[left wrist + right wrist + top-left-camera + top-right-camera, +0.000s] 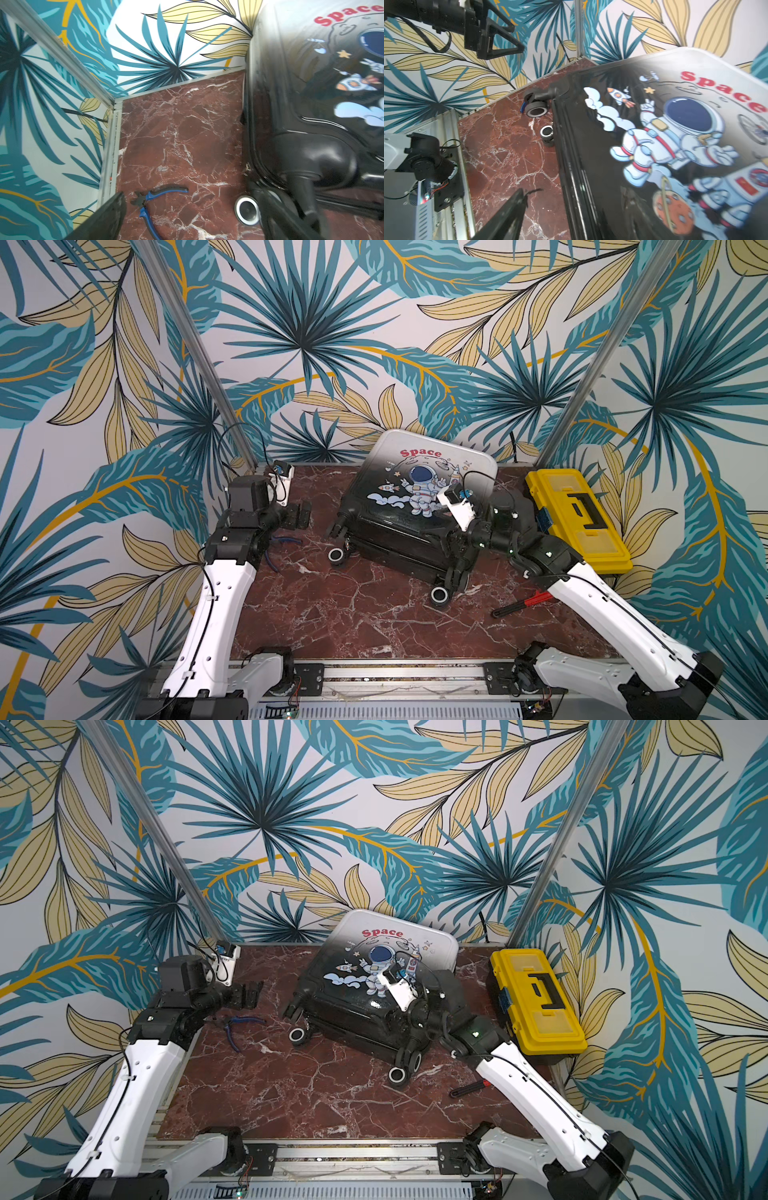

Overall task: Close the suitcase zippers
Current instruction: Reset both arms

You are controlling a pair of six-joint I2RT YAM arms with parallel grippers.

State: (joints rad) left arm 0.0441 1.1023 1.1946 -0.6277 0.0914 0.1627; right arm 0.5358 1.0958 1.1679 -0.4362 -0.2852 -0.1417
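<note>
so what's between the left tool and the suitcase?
Between left tool and suitcase: only bare tabletop, in both top views. Blue pliers lie nearer the front, off that line.

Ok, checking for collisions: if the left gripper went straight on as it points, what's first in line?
Likely the suitcase: the left gripper points right, across the table toward its left side. The gripper's downward tilt is unclear.
</note>
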